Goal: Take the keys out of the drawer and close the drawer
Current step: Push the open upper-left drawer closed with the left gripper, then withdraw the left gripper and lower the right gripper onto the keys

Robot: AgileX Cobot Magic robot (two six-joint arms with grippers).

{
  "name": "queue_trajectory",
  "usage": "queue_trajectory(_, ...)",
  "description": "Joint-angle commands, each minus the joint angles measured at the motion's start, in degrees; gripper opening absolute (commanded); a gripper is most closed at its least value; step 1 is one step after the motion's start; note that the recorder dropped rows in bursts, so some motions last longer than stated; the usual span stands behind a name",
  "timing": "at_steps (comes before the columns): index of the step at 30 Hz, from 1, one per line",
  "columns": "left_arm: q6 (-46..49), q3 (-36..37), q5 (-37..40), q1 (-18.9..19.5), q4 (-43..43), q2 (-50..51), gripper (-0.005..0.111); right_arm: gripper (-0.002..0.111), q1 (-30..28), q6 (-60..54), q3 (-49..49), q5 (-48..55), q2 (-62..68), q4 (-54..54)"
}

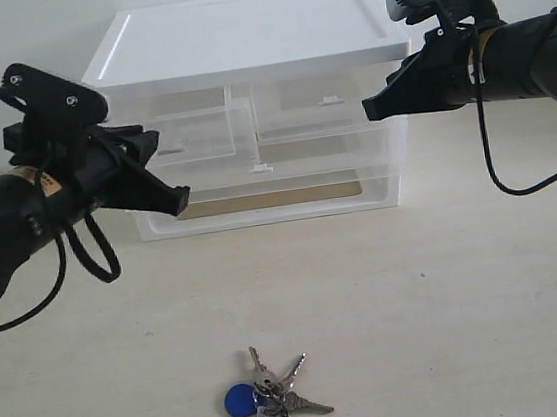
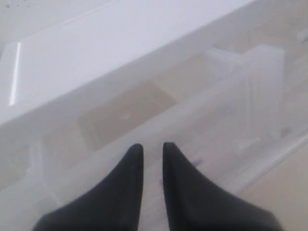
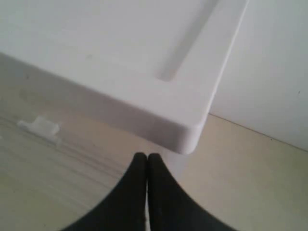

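Exterior view: keys [image 1: 268,403] lie on the table [image 1: 473,327] at the near edge, well apart from the cabinet [image 1: 238,32], so that half looks done. Drawer [image 1: 195,135], upper left, seems to stand a bit proud of its twin; hard to be sure through frosted plastic. Left tool [image 1: 179,197] sits just in front of it, tips aimed at its front. Right tool [image 1: 370,109] hangs by the cabinet's right side, further off. Left wrist view: tips a narrow slit apart, nothing between, drawer front straight ahead. Right wrist view: tips pressed together, empty, near the cabinet's top corner. Judgement: left arm is nearer; push goes straight back along the drawer's slide axis.
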Motion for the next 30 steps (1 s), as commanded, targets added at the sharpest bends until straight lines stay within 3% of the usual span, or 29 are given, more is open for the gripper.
queue_trajectory(1, -4.98, -7.89, -1.67, 1.89, 6.5, 5.75, 0.013, 0.0, -0.95, 0.1, -1.07, -2.59, 0.31, 1.43)
queue_trajectory(4, -5.3, -14.08, 1.69, 3.98, 6.43, 9.22, 0.013, 0.0, -0.95, -0.14, -1.07, -2.62, 0.31, 1.66)
queue_trajectory(10, -7.42, -15.19, 9.09, 4.65, 8.1, 7.66, 0.013, 0.0, -0.95, -0.14, -1.07, -3.27, 0.31, 1.65)
queue_trajectory(13, -13.52, -7.87, 6.28, 2.72, 13.79, 1.37, 0.01, 0.0, -0.95, -0.14, -1.07, -3.43, 0.31, 1.65)
queue_trajectory(18, -15.27, 8.01, -5.08, 1.57, 13.78, -11.19, 0.004, 0.0, -0.95, 2.2, -1.07, -2.11, -0.08, 1.27)
queue_trajectory(25, -14.34, 21.97, -5.77, 2.8, 8.45, -28.03, 0.004, 0.0, 3.76, 1.84, -1.07, 7.67, -6.63, 1.01)
queue_trajectory(30, -14.34, 24.8, -3.26, 2.8, 8.45, -37.3, 0.004, 0.0, 9.82, -0.42, -0.1, 13.02, -11.35, 1.01)
